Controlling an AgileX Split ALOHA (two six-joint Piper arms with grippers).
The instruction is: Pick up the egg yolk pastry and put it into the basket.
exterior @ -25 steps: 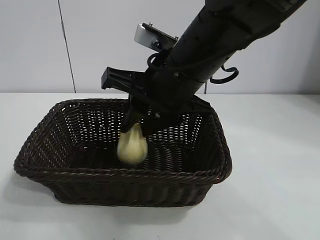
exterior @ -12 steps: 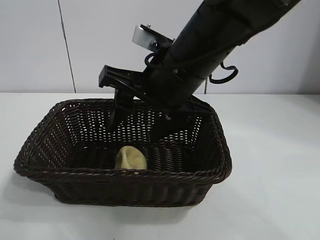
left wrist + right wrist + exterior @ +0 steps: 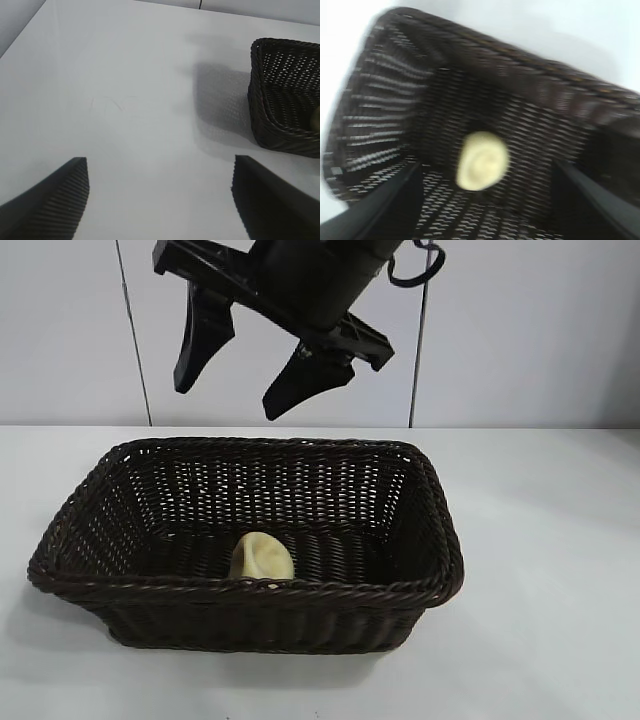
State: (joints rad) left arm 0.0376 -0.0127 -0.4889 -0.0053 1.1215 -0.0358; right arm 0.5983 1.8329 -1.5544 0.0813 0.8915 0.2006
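Now resting on the floor of the basket [image 3: 440, 540], close to its near wall: the egg yolk pastry [image 3: 262, 557], pale yellow, dented on top, touched by nothing. Well above the basket's back rim, clear of the weave: the right pincer [image 3: 245, 380], dark fingers spread wide apart, pointing down, empty. From its own wrist, looking straight down onto the pastry [image 3: 482, 160] between both finger edges, basket [image 3: 395, 90] walls all around. Off to one side of the basket [image 3: 260, 115], high over bare white worktop [image 3: 125, 90]: the left pincer [image 3: 160, 195], fingers likewise apart, holding nothing.
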